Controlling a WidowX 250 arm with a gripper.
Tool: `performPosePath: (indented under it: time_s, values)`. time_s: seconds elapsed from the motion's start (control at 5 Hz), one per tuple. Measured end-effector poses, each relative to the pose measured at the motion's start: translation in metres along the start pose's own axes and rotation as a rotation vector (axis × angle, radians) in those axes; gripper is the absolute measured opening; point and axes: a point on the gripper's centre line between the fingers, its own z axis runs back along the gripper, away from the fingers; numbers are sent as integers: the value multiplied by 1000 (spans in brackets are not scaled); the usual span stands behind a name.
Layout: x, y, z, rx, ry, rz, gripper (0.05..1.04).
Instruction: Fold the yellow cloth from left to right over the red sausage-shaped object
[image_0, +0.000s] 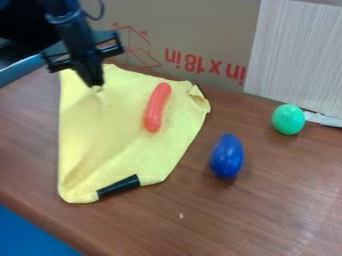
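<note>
At the cloth's (110, 142) eleven o'clock, the end effector (96, 87) seems clamped on a raised fold; the rest lies spread on the desk (280, 200), the sausage (157, 107) atop it toward one o'clock.

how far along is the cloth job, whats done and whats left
Done, it seems: the cloth lies mostly spread, with the red toy on it. In hand: the gripper seems to pinch the cloth near its upper left. Left, perhaps: the folded right corner and the creases; the blue egg and green egg sit off the cloth.
</note>
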Motion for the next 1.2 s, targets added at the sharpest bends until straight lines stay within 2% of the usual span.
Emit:
performPosePath:
  time_s: [0.4, 1.0, 1.2]
  values:
    - [0, -62, -21, 34, 22, 33, 58]
    - [-17, -119, -40, 60, 11, 43, 77]
    - [-22, -133, -47, 71, -2, 22, 227]
